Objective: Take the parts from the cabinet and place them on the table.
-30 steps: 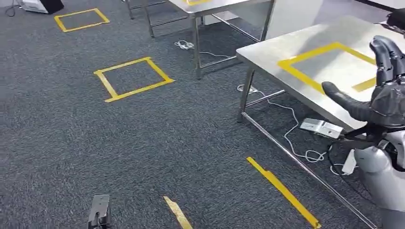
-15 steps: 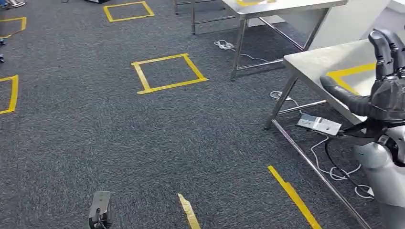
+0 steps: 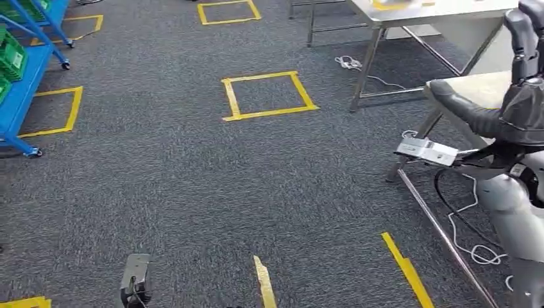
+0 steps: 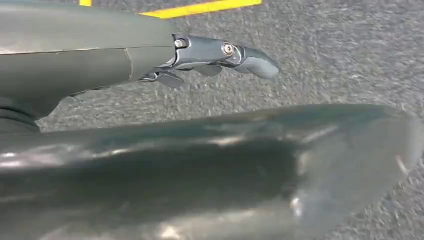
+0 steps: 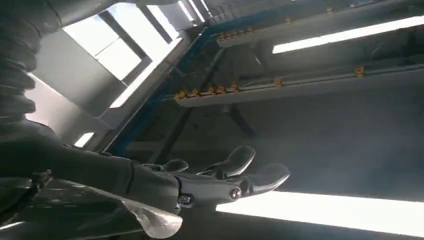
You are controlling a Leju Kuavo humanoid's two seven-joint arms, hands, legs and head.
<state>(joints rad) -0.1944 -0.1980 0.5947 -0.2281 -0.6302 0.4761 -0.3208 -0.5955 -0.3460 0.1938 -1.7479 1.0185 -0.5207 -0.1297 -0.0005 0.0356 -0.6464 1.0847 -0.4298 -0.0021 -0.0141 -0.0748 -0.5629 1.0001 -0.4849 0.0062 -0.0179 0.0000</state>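
A blue wheeled cabinet (image 3: 24, 83) with green bins (image 3: 14, 56) stands at the far left of the head view; I cannot make out any parts in it. The steel table (image 3: 476, 90) is at the right edge. My right hand (image 3: 521, 96) is raised in front of that table, fingers upright and thumb out, holding nothing. In the right wrist view the same hand (image 5: 200, 181) is spread against the ceiling lights. My left hand (image 4: 215, 52) hangs over the grey carpet with its fingers stretched out and nothing in it.
A second steel table (image 3: 436, 9) stands at the back right. Yellow tape squares (image 3: 268, 95) mark the carpet. White cables (image 3: 476, 251) lie by the near table's legs (image 3: 442, 237).
The whole picture has shifted right: the camera has turned left. The tables slid toward the right edge and the blue cabinet came into view. Both hands kept their pose.
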